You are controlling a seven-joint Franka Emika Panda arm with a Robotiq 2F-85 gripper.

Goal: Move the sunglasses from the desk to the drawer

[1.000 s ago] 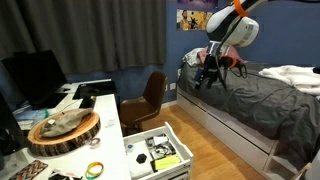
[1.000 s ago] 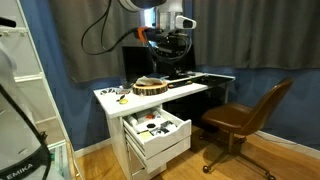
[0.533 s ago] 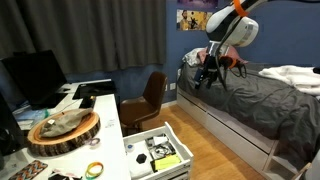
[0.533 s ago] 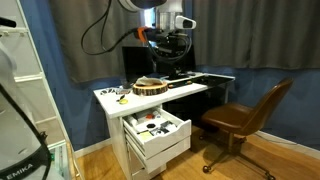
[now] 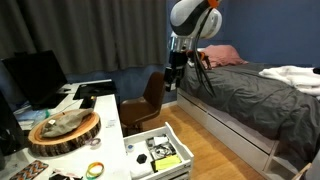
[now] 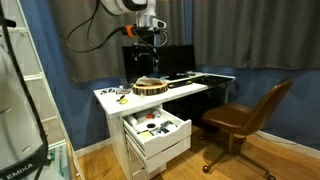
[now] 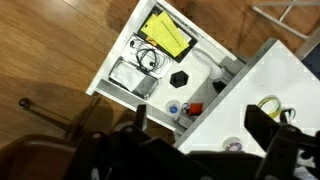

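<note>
The long white desk [image 5: 105,105] also shows in the other exterior view [image 6: 185,90] and at the right of the wrist view [image 7: 265,80]. A dark thing that looks like the sunglasses [image 5: 30,170] lies at the desk's near end, among small items [image 6: 120,92]; I cannot make them out clearly in the wrist view. The white drawer [image 5: 135,145] is pulled out below the desk [image 6: 178,128], with a yellow-green pad [image 7: 165,35] and small black items inside. My gripper [image 5: 178,68] hangs high in the air [image 6: 147,52], open and empty, above the drawer and desk edge [image 7: 200,125].
A round wooden tray [image 5: 62,130] and a monitor [image 5: 35,78] stand on the desk. A yellow ring [image 7: 268,105] lies near the desk's end. A brown chair [image 5: 152,95] stands by the desk, and a grey bed [image 5: 250,100] lies beyond it.
The arm has swung away from above the bed to above the chair and drawer. The gripper now points down. Nothing on the desk has moved.
</note>
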